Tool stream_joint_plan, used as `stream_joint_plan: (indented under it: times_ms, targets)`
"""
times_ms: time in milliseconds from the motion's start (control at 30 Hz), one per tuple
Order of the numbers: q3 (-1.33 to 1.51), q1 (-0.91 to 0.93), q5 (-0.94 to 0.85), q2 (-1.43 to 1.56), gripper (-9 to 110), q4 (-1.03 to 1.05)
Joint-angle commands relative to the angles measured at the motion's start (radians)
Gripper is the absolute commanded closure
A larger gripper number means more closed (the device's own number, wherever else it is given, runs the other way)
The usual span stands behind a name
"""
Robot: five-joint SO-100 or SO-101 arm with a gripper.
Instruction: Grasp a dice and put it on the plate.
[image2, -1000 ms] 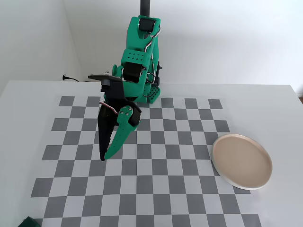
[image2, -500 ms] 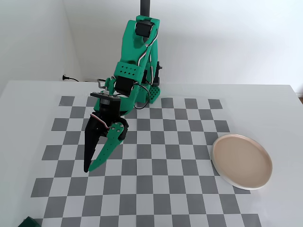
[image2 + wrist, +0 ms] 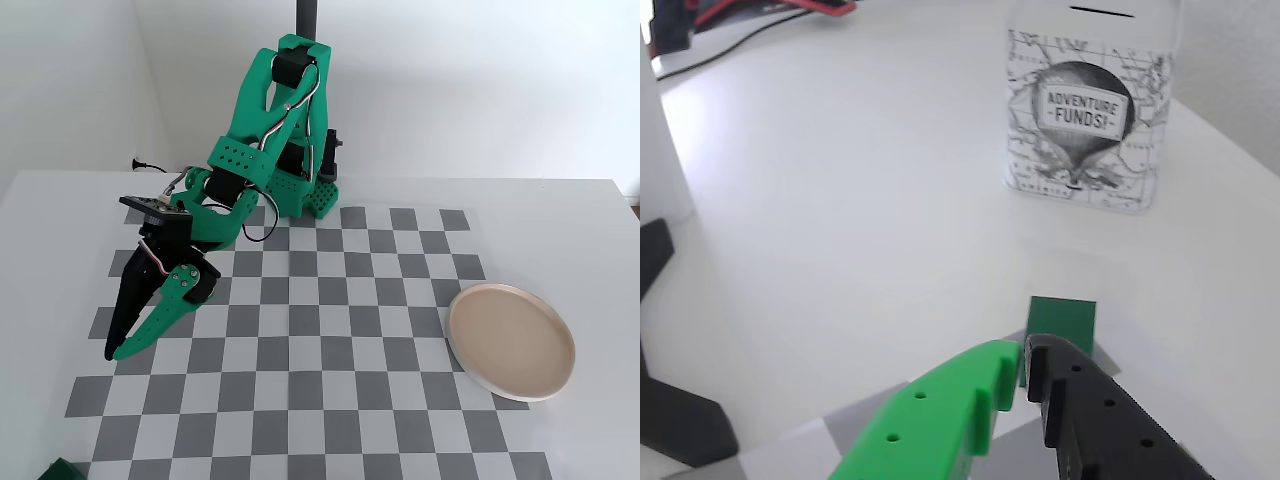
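Note:
The dice [image 3: 64,469] is a small dark green cube at the front left corner of the checkered mat, partly cut off by the bottom edge of the fixed view. In the wrist view the dice [image 3: 1062,325] lies just beyond my fingertips, on the mat's corner. My gripper [image 3: 113,352] hangs low over the left side of the mat, pointing down and forward, well short of the dice. Its green and black fingers are shut, with nothing between them [image 3: 1025,358]. The pale pinkish plate [image 3: 511,340] rests empty at the right edge of the mat, far from the gripper.
A grey and white checkered mat [image 3: 330,400] covers the white table. Beyond the dice in the wrist view stands a white "Adventure Funds" money box [image 3: 1088,110]. A black stand foot [image 3: 670,410] sits at the left there. Red and black cables [image 3: 760,12] lie at the far top left.
The arm has swung leftward across the mat and reached forward, carrying the shut gripper from mid-left toward the front left corner. Dice and plate have not moved.

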Motion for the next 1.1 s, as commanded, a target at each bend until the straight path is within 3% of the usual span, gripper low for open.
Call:
stream_joint_plan:
  times_ms: [0, 1067]
  targets:
    - [-0.095, 0.021, 0.0, -0.014, 77, -0.026]
    - [-0.535, 0.098, 0.029, -0.448, 74, 0.098]
